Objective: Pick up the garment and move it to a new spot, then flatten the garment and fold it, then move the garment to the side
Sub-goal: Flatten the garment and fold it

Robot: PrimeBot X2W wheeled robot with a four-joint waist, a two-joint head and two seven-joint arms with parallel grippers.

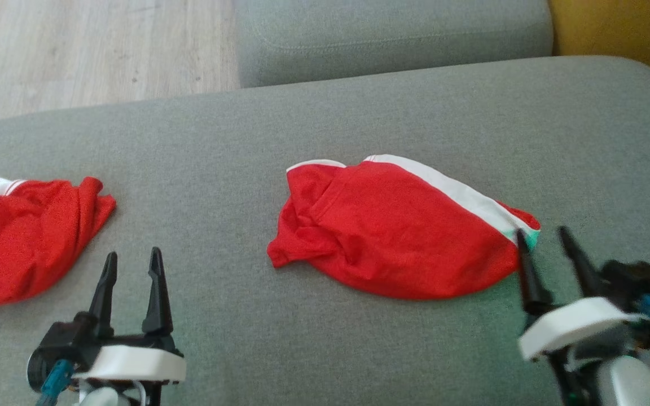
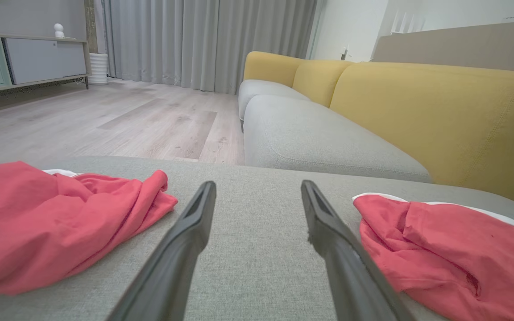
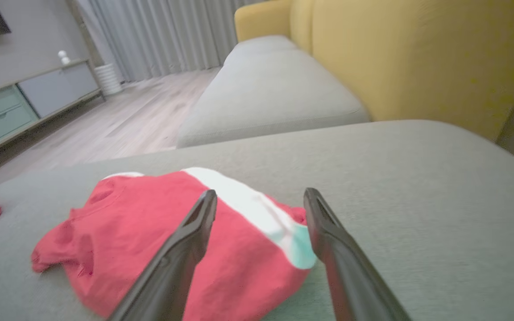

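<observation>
Red cloth with a white band (image 1: 460,194) along its far edge, the garment (image 1: 398,237) lies bunched on the grey cushion (image 1: 325,124), just ahead of the right pincer (image 1: 542,232) and reaching off to its left. That pincer stands wide, both dark fingers spread with nothing gripped between them. The tip of its left finger sits over the garment's nearest corner, where a small teal patch (image 3: 304,249) ends the white band; whether it touches the cloth cannot be told. From the right wrist, the right pincer (image 3: 260,192) looks across the garment (image 3: 150,232), most of which spreads past its left finger, and this view is slightly blurred. The left pincer (image 1: 133,255) is also wide and empty, low over bare cushion. From its own wrist, the left pincer (image 2: 257,185) has the garment (image 2: 440,249) just beside its right finger and a second red garment (image 2: 38,223) crumpled off to its left. Ahead of both pincers, beyond the cushion's far edge, are a grey sofa seat (image 2: 319,142) and wooden floor (image 2: 127,120).
</observation>
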